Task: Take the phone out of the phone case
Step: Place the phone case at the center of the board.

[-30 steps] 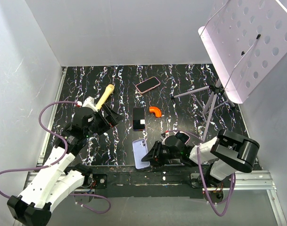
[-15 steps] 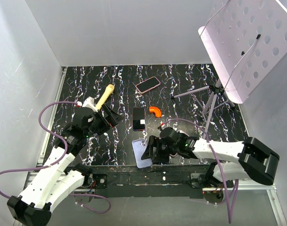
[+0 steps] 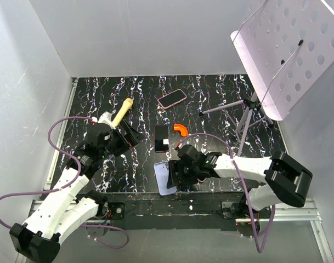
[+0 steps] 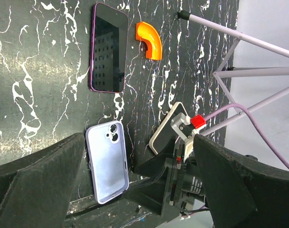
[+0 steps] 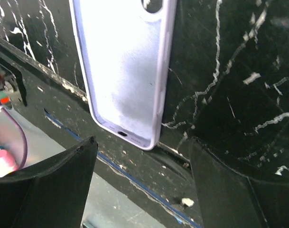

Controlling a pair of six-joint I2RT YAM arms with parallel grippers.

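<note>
An empty lavender phone case lies open side up at the table's near edge; it also shows in the left wrist view and the right wrist view. A bare dark phone with a purple rim lies face up just beyond it, also in the left wrist view. My right gripper is open and empty, its jaws spread over the case's near end. My left gripper is open and empty, held above the table left of the phone.
An orange elbow piece lies right of the phone. A phone in a pink case lies farther back. A wooden-handled tool lies at the left. A tripod carries a perforated board at the right. A beige-cased phone lies by my right arm.
My right arm has turned its gripper and opened it wider over the near end of the lavender case. The left arm has barely moved.
</note>
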